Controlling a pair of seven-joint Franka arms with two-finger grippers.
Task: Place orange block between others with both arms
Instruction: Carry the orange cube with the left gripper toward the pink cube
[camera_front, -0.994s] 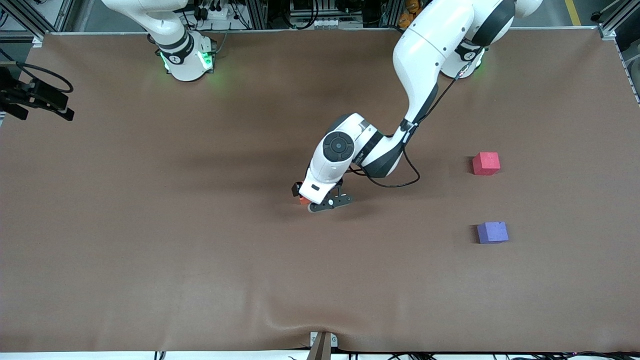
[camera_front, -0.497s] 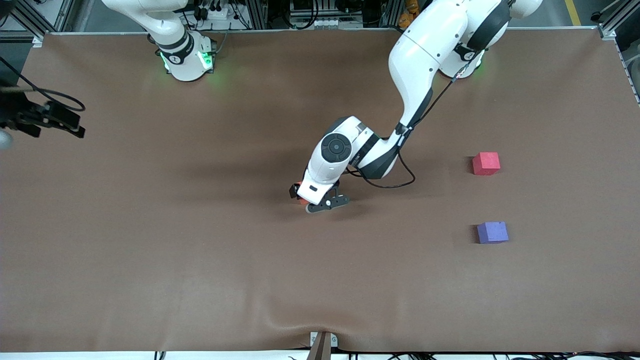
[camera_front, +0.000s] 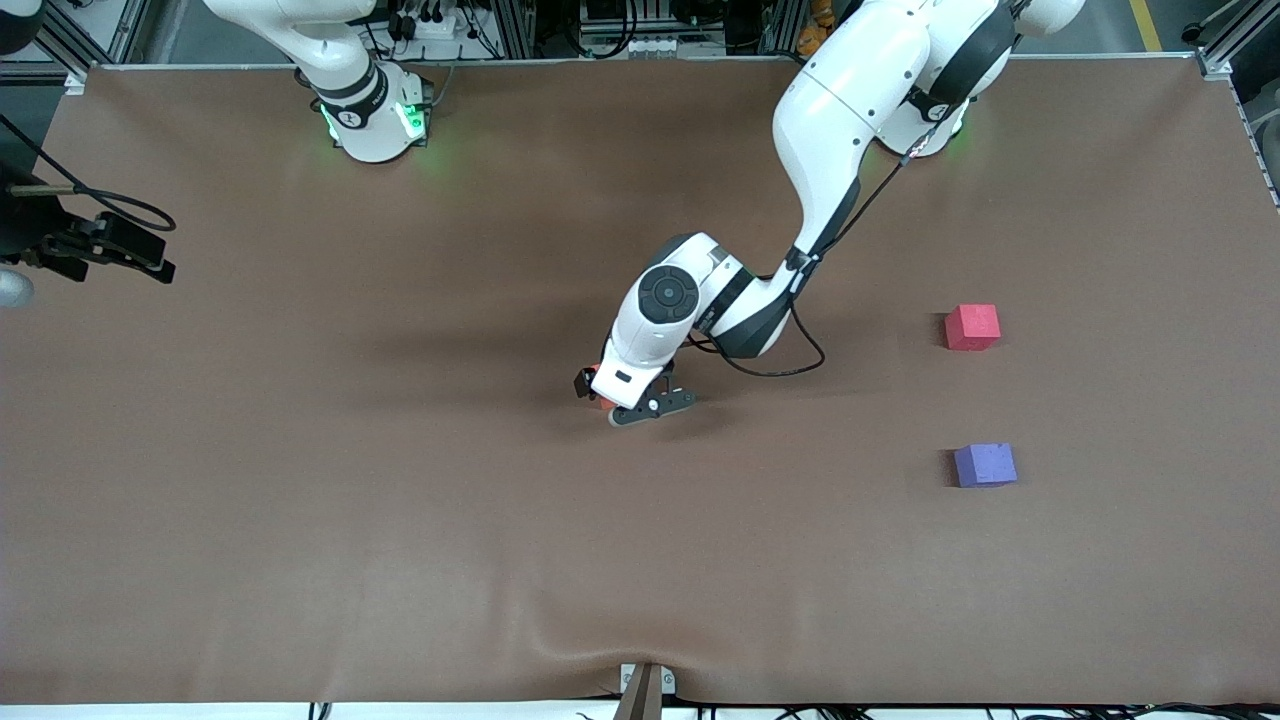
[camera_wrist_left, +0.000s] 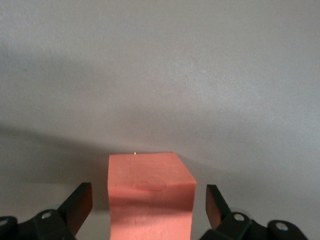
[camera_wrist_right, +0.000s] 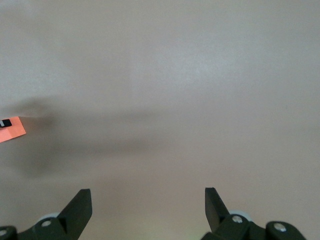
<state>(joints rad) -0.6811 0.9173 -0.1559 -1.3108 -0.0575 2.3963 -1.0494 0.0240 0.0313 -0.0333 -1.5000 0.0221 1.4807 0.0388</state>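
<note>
The orange block (camera_wrist_left: 150, 197) sits on the brown table mat near the middle. In the front view only a sliver of the orange block (camera_front: 599, 399) shows beside the left hand. My left gripper (camera_wrist_left: 148, 196) is low over it and open, one finger on each side with a small gap to the block. The left gripper (camera_front: 622, 400) hangs from the arm that reaches in from its base. The red-pink cube (camera_front: 972, 326) and the purple-blue cube (camera_front: 985, 464) lie apart toward the left arm's end, the purple one nearer the camera. My right gripper (camera_wrist_right: 147, 197) is open and holds nothing. The right gripper (camera_front: 140, 258) hovers over the table's edge at the right arm's end.
The brown mat (camera_front: 400, 500) covers the whole table and has a ripple near the front edge (camera_front: 560, 640). A small bracket (camera_front: 645, 690) sticks up at the middle of that edge. The arms' bases (camera_front: 375, 115) stand along the back.
The left gripper has shifted slightly toward the right arm's end, closing in over the orange block. The right gripper has drifted a little farther in over the table's edge. The cubes have not moved.
</note>
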